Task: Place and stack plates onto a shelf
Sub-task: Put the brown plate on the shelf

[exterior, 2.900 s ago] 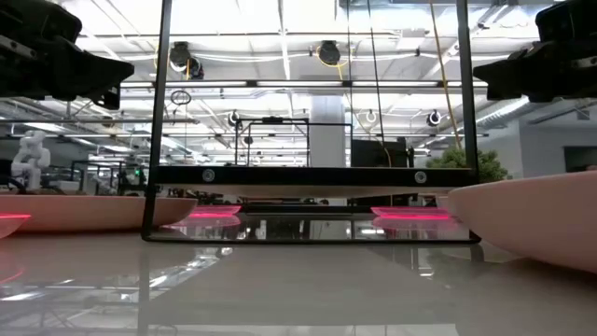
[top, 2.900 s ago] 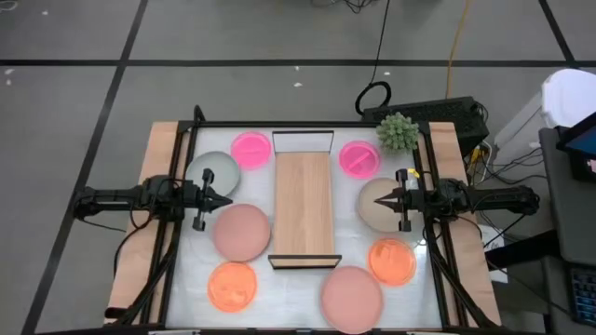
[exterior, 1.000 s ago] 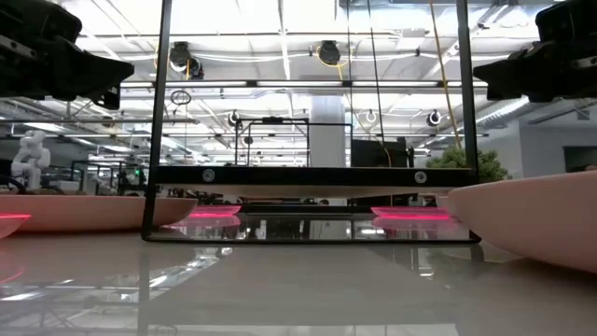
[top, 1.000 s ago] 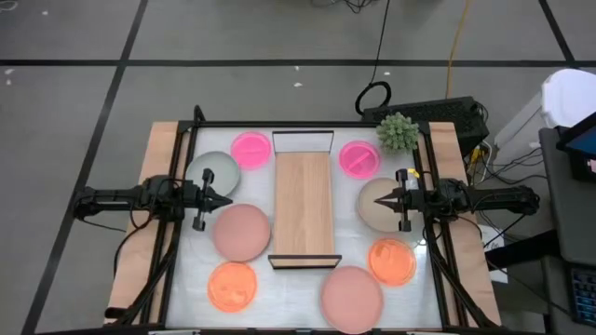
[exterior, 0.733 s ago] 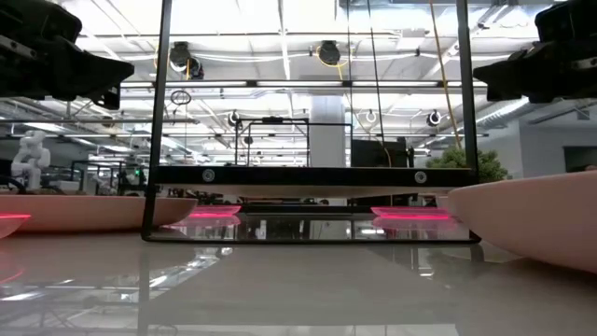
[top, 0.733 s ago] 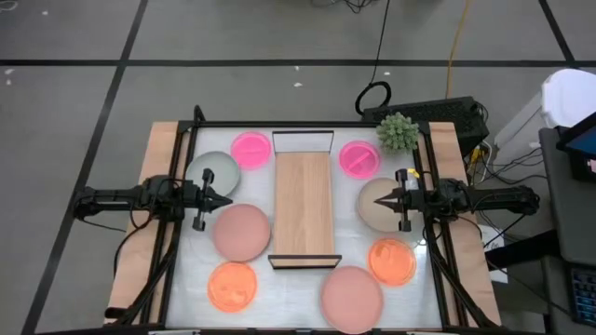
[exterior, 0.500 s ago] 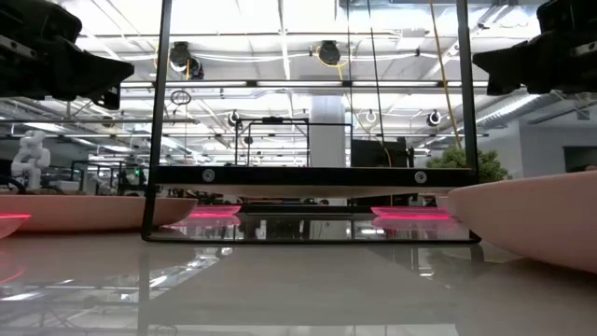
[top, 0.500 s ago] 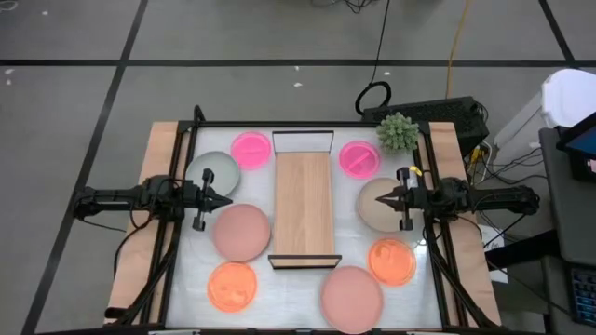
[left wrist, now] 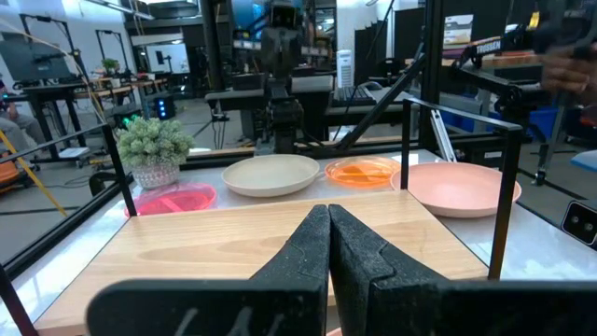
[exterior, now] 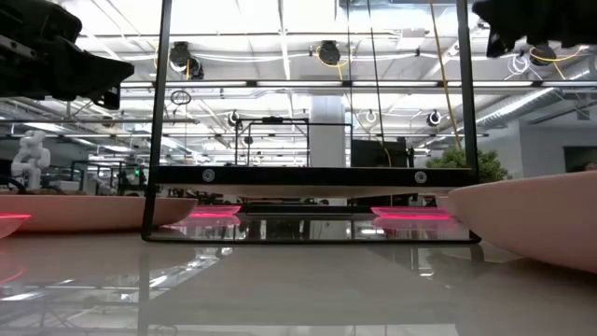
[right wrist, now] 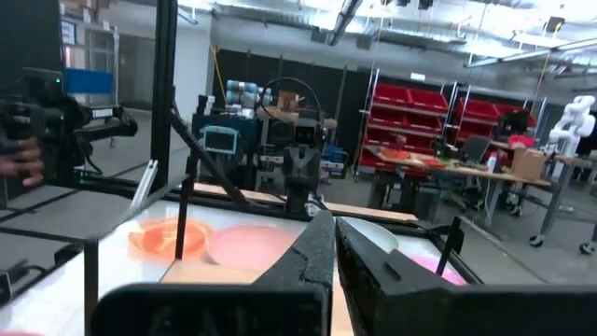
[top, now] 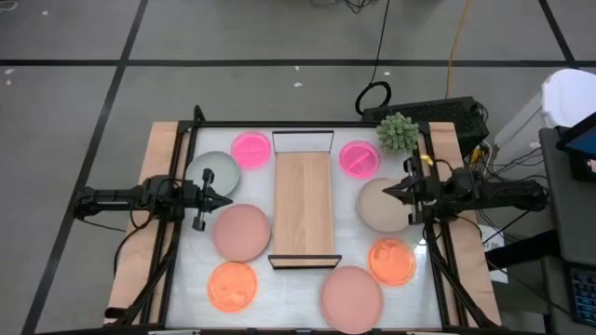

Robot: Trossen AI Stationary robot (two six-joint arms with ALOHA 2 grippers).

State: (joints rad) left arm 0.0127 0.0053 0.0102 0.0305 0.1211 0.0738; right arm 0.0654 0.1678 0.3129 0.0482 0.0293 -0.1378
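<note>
My left gripper (top: 226, 198) hangs with its jaws pressed shut on nothing, just off the left long side of the shelf (top: 304, 203), between the grey-green plate (top: 215, 171) and the dusty-pink plate (top: 241, 232); my right gripper (top: 389, 190) — jaws shut too, and empty — sits above the beige plate (top: 382, 207) on the shelf's other side. The shelf lies bare in the middle of the counter (top: 289, 284), and the plates ring it: two hot-pink plates (top: 250, 149) at the far corners, two orange plates (top: 232, 285) near the front — one each side — and another dusty-pink plate (top: 352, 294) at the front edge.
</note>
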